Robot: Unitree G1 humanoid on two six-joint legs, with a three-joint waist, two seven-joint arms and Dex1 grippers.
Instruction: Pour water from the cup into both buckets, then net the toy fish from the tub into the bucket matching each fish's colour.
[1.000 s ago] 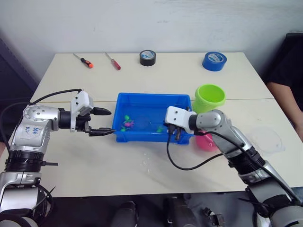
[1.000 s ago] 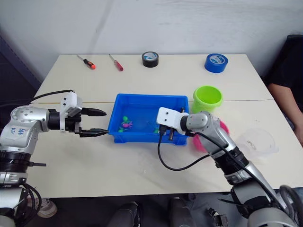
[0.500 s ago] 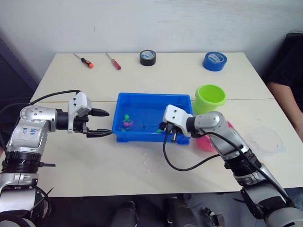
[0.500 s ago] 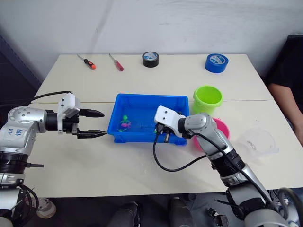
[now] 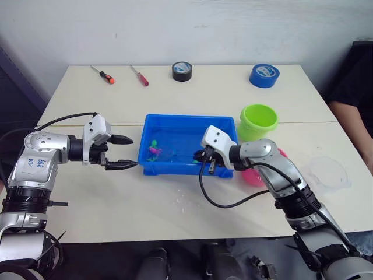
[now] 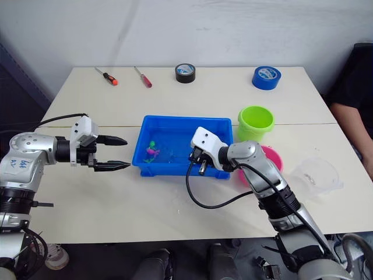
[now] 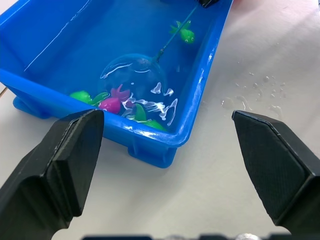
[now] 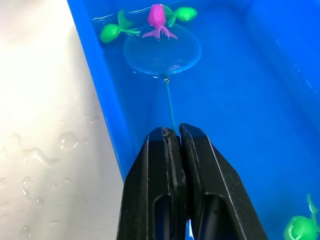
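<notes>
The blue tub sits mid-table holding water and several toy fish. My right gripper is over the tub's near right corner, shut on the thin handle of the net. The net hoop lies in the water, its rim touching a pink fish with green fish beside it. My left gripper hangs open just left of the tub, holding nothing. The green bucket stands right of the tub. The pink bucket is partly hidden behind my right arm. The clear cup rests at the far right.
Two screwdrivers, a black tape roll and a blue tape roll lie along the table's back. Water drops dot the table in front of the tub. A person sits at the right edge.
My right gripper has shifted slightly left and into the tub with the net, bringing the hoop up against the pink fish. My left gripper has drifted a little left.
</notes>
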